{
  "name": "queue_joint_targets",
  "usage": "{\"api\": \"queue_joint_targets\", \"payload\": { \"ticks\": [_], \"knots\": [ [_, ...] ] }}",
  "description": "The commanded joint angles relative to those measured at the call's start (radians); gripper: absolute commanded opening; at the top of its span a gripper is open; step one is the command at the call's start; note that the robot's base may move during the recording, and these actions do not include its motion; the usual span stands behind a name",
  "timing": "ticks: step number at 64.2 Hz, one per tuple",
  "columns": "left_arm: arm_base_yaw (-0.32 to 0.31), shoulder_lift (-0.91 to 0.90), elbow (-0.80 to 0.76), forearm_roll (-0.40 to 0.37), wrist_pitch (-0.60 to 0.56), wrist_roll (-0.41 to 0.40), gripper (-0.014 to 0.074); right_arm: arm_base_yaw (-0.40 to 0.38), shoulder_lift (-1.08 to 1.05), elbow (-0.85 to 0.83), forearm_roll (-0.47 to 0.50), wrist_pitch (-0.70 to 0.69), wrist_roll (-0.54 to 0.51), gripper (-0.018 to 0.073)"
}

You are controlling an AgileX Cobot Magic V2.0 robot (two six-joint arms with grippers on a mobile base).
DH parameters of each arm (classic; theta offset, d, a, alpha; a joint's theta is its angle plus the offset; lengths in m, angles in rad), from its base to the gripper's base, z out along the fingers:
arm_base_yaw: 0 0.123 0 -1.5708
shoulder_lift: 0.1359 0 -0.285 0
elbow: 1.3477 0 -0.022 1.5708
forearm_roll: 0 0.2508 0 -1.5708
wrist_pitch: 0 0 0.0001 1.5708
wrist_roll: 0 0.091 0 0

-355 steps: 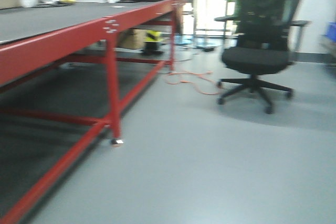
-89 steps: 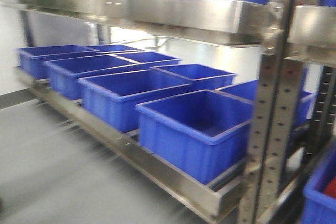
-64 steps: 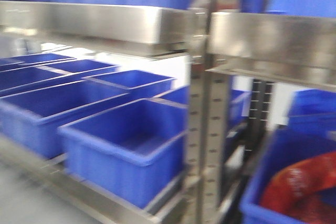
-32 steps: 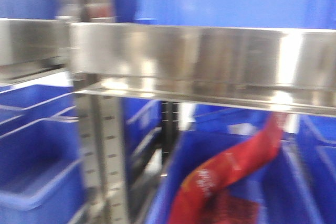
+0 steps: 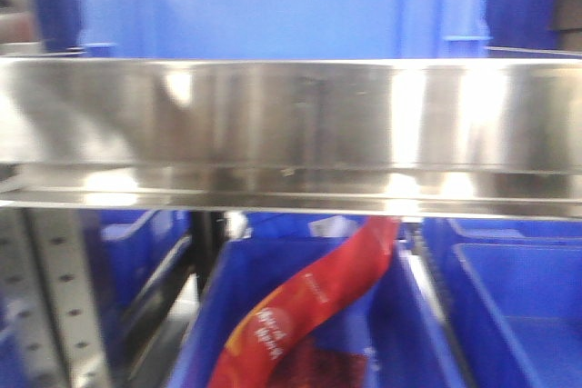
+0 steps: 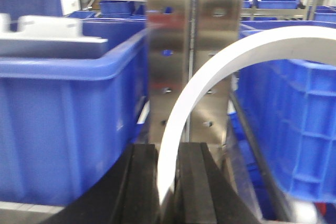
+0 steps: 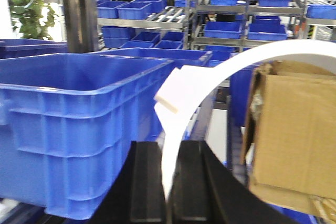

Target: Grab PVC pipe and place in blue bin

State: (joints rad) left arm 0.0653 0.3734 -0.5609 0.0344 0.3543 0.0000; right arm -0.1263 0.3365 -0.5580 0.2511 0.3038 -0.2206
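In the left wrist view my left gripper [image 6: 169, 150] is shut on a white curved PVC pipe [image 6: 210, 72], which arcs up and over to the right in front of a steel upright. In the right wrist view my right gripper [image 7: 169, 148] is shut on a white curved PVC pipe [image 7: 252, 59] too; it runs down between the fingers. A large blue bin [image 7: 79, 114] stands to the left of the right gripper. Further blue bins [image 6: 68, 119] flank the left gripper. Neither gripper shows in the front view.
A wide steel shelf beam [image 5: 291, 124] crosses the front view, with blue bins above and below. The lower bin [image 5: 214, 302] holds a red bag [image 5: 300, 306]. A steel upright [image 6: 189, 56] stands straight ahead of the left gripper. A cardboard box [image 7: 294, 129] is at the right gripper's right.
The front view has swung from the open floor onto the rack and slid right along it. The bin with the red bag now sits under the beam at centre.
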Motion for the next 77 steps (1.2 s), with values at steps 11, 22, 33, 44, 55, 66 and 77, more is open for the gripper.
{"api": "queue_joint_targets", "payload": {
  "ticks": [11, 22, 33, 44, 55, 66, 77],
  "knots": [
    [0.002, -0.004, -0.001, -0.004, -0.036, 0.0, -0.0111, 0.0, -0.002, 0.001, -0.002, -0.029, -0.009, -0.0168],
    [0.002, -0.004, -0.001, -0.004, -0.036, 0.0, -0.0111, 0.0, -0.002, 0.001, -0.002, -0.029, -0.009, -0.0168],
    [0.002, -0.004, -0.001, -0.004, -0.036, 0.0, -0.0111, 0.0, -0.002, 0.001, -0.002, -0.029, -0.009, -0.0168],
    [0.002, -0.004, -0.001, -0.004, -0.036, 0.0, -0.0111, 0.0, -0.002, 0.001, -0.002, -0.029, -0.009, -0.0168],
    [0.002, -0.004, -0.001, -0.004, -0.036, 0.0, -0.0111, 0.0, -0.002, 0.001, -0.002, -0.029, -0.009, -0.0168],
    [0.002, -0.004, -0.001, -0.004, -0.036, 0.0, -0.0111, 0.0, -0.002, 0.001, -0.002, -0.029, -0.009, -0.0168],
    [0.002, -0.004, -0.001, -0.004, -0.036, 0.0, -0.0111, 0.0, -0.002, 0.001, -0.002, -0.029, -0.009, -0.0168]
  ]
}}
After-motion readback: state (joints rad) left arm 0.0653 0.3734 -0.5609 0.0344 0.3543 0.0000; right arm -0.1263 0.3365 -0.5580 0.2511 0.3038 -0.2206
